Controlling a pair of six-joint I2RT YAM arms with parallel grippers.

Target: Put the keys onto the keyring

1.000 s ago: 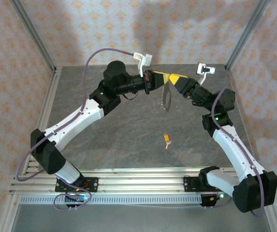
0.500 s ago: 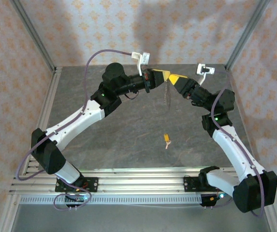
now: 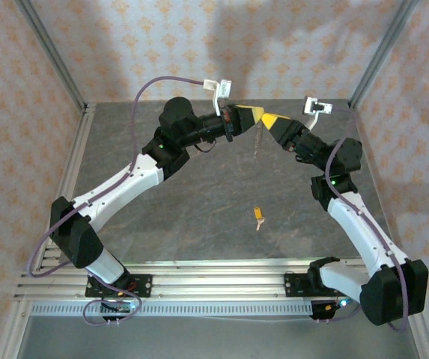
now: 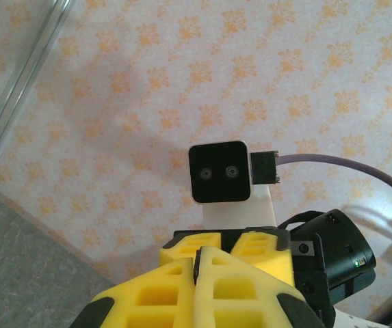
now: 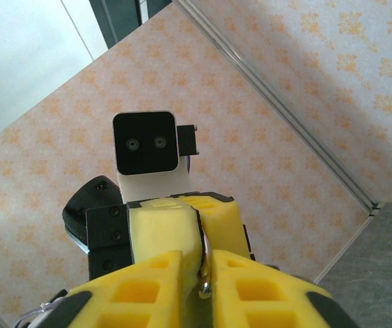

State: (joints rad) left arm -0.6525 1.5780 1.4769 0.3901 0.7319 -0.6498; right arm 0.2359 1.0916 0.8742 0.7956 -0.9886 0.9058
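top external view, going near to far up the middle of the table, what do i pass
frame rails → key lying on the table → keyring hanging edge-on → left gripper and right gripper, level with each other, tip to tip → back wall

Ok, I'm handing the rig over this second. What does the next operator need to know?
Right claw: closing on the keyring; the right wrist view shows the wire between its fingers, not yet pinched. The ring hangs below the tips.
Left claw: shut, tip to tip with the right claw above the far middle of the table. Whether it grips the ring is unclear.
Key: lying loose on the table nearer the bases, apart from both claws.
Done: keyring is up off the table.
Left: pick up the key and thread it on. One claw probably has to let go first.
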